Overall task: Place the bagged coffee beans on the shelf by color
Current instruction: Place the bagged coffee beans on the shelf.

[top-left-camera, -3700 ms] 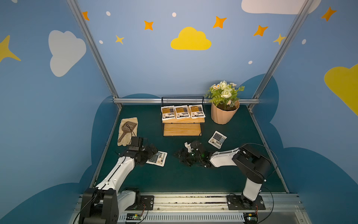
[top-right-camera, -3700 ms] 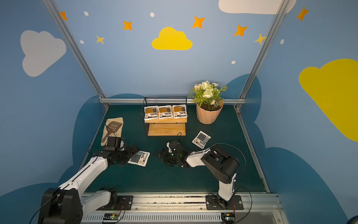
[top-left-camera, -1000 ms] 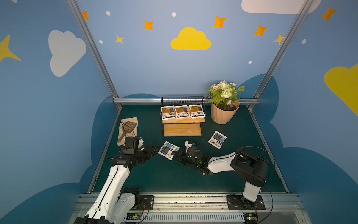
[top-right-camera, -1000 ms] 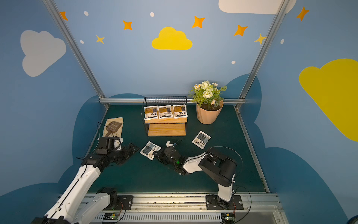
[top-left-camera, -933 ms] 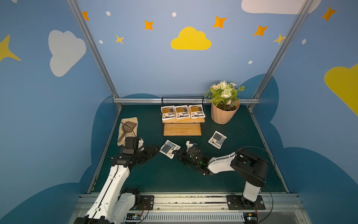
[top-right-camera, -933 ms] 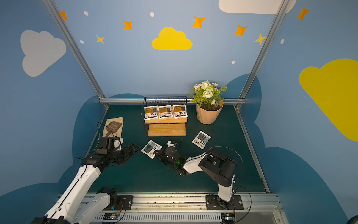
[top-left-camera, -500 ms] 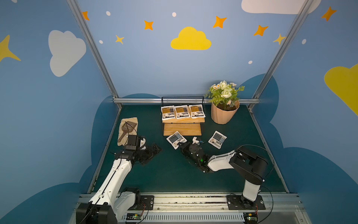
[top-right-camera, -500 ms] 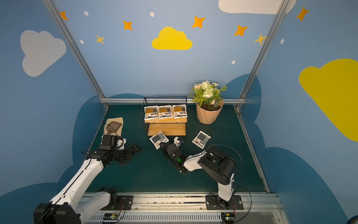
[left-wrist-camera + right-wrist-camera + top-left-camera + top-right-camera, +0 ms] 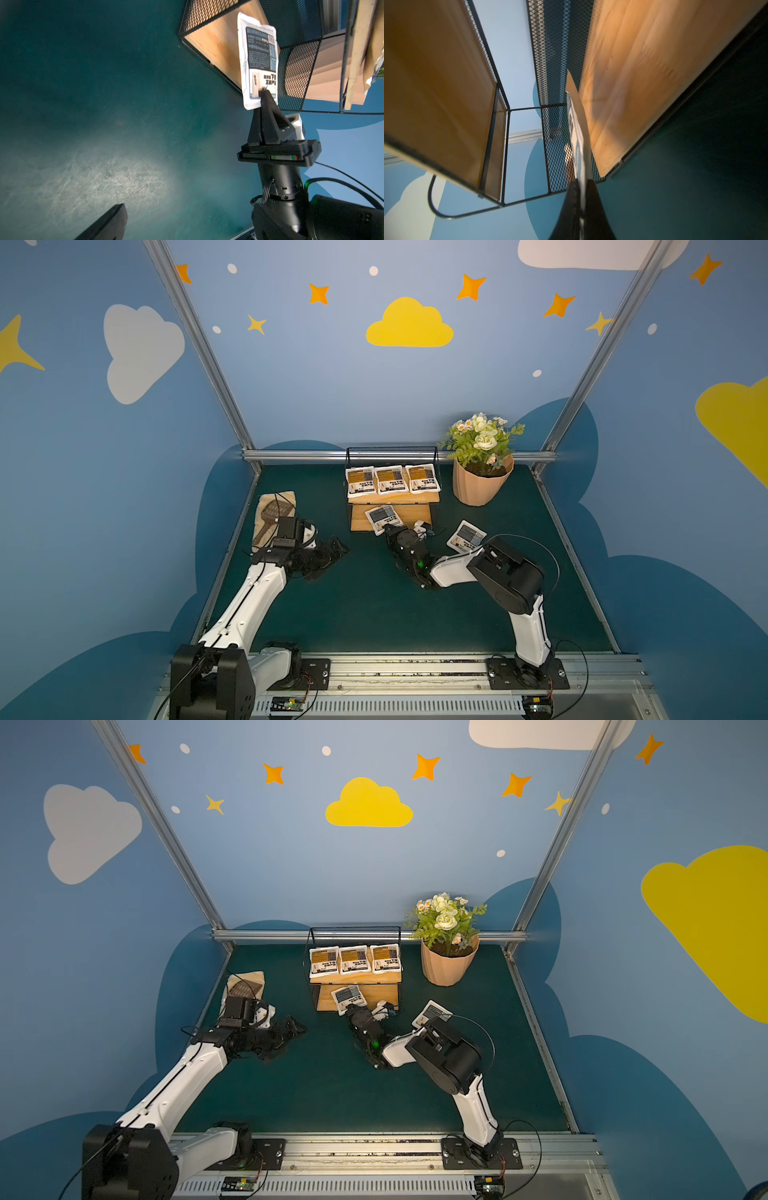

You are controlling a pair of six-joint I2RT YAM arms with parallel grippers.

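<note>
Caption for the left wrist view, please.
Right gripper pinches a grey-blue coffee bag by its edge at the shelf's lower board.

Three yellow-brown bags [image 9: 390,480] abreast on shelf [image 9: 415,512] top board, grey-blue bag [image 9: 382,517] over lower board, second grey-blue bag [image 9: 466,536] nearby

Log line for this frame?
right gripper: shut on grey-blue bag, at lower shelf board | left gripper: open, empty | upper board: three yellow bags | table: second grey-blue bag

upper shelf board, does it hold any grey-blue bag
No, the upper board holds three pouches, all with yellow-brown label panels.
</note>
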